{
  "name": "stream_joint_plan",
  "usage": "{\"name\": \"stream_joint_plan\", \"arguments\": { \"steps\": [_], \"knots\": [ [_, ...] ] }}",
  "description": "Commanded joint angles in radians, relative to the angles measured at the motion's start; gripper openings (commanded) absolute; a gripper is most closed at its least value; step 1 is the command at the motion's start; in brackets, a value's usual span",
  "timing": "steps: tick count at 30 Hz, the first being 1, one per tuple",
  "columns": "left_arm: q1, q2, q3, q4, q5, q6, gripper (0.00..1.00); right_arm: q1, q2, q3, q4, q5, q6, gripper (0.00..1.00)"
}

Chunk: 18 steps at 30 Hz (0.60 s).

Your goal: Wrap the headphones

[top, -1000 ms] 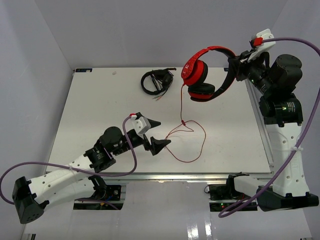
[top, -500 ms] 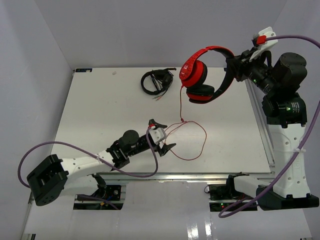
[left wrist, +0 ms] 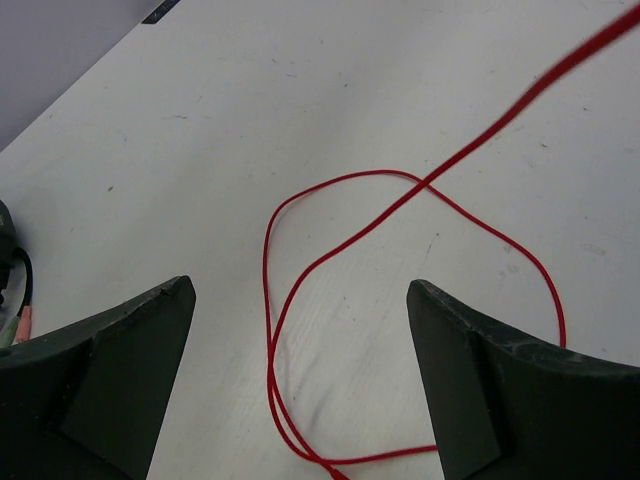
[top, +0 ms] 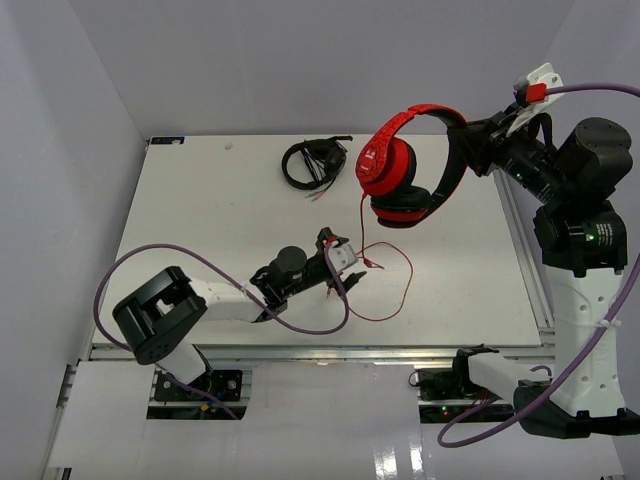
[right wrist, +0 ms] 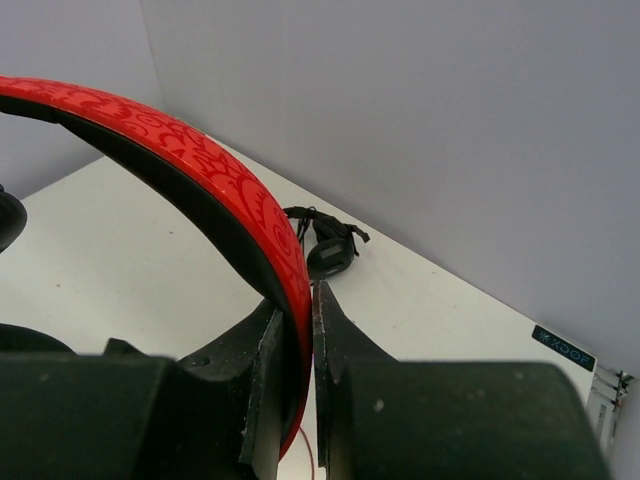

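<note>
The red headphones [top: 405, 165] with black pads hang in the air over the table's back right, held by the band [right wrist: 215, 190] in my shut right gripper [top: 470, 140]. Their thin red cable [top: 385, 285] drops to the table and lies in loops at centre front. My left gripper [top: 340, 268] is open, low over the table at the left end of the loops. In the left wrist view the cable loops [left wrist: 330, 300] lie between its two wide-apart fingers [left wrist: 470, 385].
All-black headphones [top: 312, 162] with a coiled dark cable lie at the table's back centre, also in the right wrist view [right wrist: 328, 245]. Grey walls enclose the back and sides. The table's metal edge [top: 300, 348] runs along the front.
My left arm has stretched out to the right and forward, bringing its open gripper over the cable loops. My right gripper has lifted the headphones slightly up and toward the table's front.
</note>
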Motion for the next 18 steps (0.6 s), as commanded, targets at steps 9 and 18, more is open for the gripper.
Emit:
{"name": "stream_joint_plan", "arguments": {
  "steps": [9, 18],
  "knots": [
    [0.006, 0.167, 0.134, 0.170, 0.198, -0.080, 0.90, 0.004, -0.053, 0.029, 0.060, -0.063, 0.099, 0.08],
    [0.006, 0.209, 0.113, 0.179, 0.231, -0.114, 0.78, 0.004, -0.055, 0.042, 0.069, -0.086, 0.140, 0.08]
  ]
}}
